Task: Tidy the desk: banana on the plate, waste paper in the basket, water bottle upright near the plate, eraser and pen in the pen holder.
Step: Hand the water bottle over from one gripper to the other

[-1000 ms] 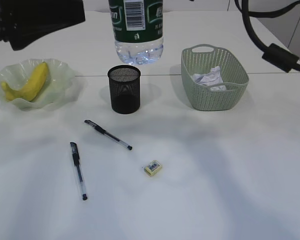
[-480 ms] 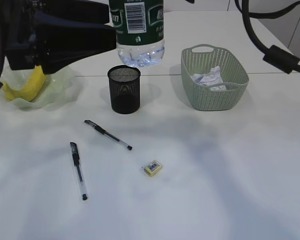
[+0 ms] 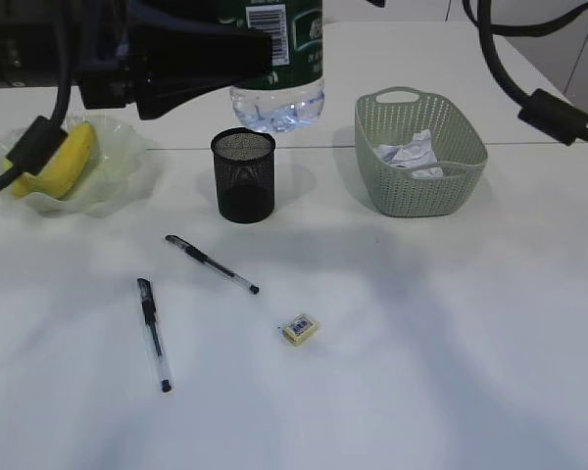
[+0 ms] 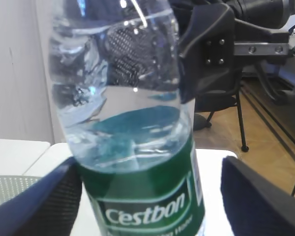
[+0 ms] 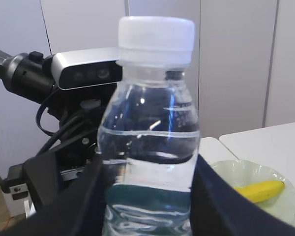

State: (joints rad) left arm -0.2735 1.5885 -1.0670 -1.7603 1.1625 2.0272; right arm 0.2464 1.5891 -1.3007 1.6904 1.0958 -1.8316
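Left hand (image 3: 260, 59) masking water bottle (image 3: 274, 93) label

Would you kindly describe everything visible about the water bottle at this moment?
The water bottle is clear, ribbed plastic with a white cap, a dark green label with a barcode, and partly filled with water. It is upright, held in the air, above and in front of the pen holder. The right gripper grips its upper part, above the label. The left gripper straddles its lower part with fingers open, apparently not pressing.
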